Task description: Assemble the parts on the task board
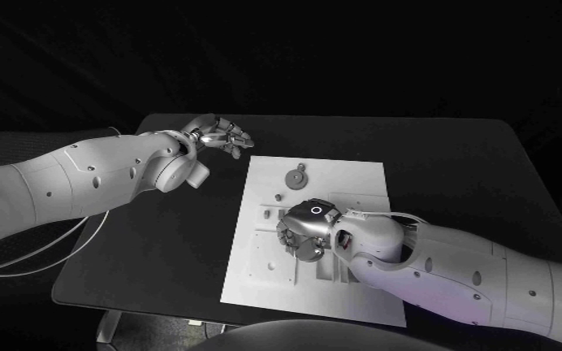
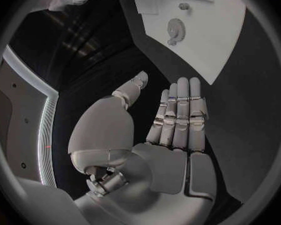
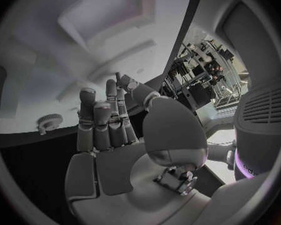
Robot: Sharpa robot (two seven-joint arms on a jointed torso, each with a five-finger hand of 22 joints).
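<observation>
We see the right hand (image 1: 307, 227) low over the board's (image 1: 352, 174) middle, fingers curled in toward the thumb, gripping nothing visible. Left hand (image 1: 222, 135) hovers off the board's far left corner above the surface (image 1: 164, 229), fingers together, empty. Gear (image 1: 297, 178) lies on the board's far part. Probably between steps; next needs a pick on a part.

Your left arm (image 1: 94, 176) reaches in from the side, its hand (image 1: 222, 136) out ahead at the far end of the reach. In the left wrist view that hand (image 2: 165, 135) is flat and open, fingers (image 2: 181, 110) straight and side by side, thumb angled apart, nothing held. Your right arm (image 1: 456, 274) comes in low, wrist bent, its hand (image 1: 307, 229) turned downward. Right wrist view: hand (image 3: 115, 155) empty, fingers (image 3: 103, 122) bent unevenly, the nearest meeting the thumb tip.
</observation>
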